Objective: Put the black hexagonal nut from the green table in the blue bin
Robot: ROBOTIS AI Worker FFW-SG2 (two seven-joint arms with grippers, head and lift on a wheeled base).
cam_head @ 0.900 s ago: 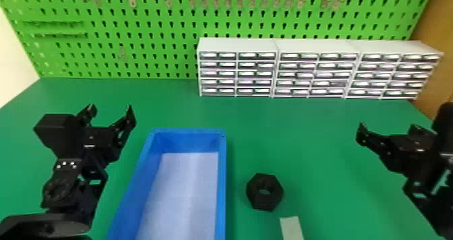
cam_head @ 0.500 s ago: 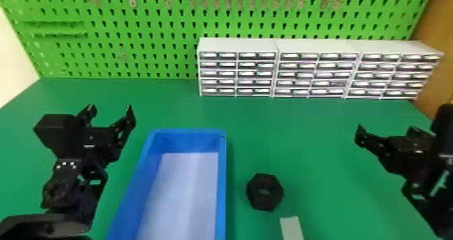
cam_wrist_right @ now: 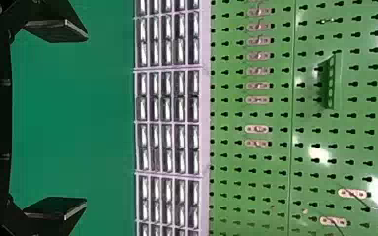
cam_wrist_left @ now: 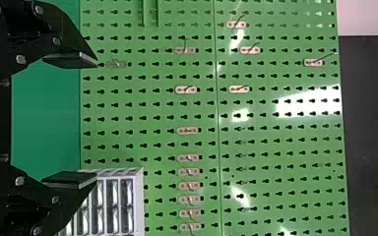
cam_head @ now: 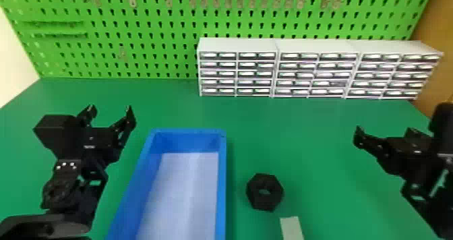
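In the head view, the black hexagonal nut (cam_head: 273, 197) lies flat on the green table (cam_head: 296, 131), a short way right of the blue bin (cam_head: 221, 175). The bin's visible floor holds nothing. Left of the bin my left gripper (cam_head: 109, 113) is open and empty; the left wrist view has its two fingers far apart, with the gripper (cam_wrist_left: 96, 119) facing the pegboard. My right gripper (cam_head: 384, 133) is well to the right of the nut. In the right wrist view the gripper (cam_wrist_right: 86, 120) stands wide open, nothing between its fingers.
White drawer cabinets (cam_head: 313, 47) stand at the back of the table against the green pegboard (cam_head: 151, 27). A pale flat strip (cam_head: 292, 227) lies just in front of the nut, near the bottom edge of the head view.
The right arm has shifted very slightly; the left arm, nut and bin are as before.
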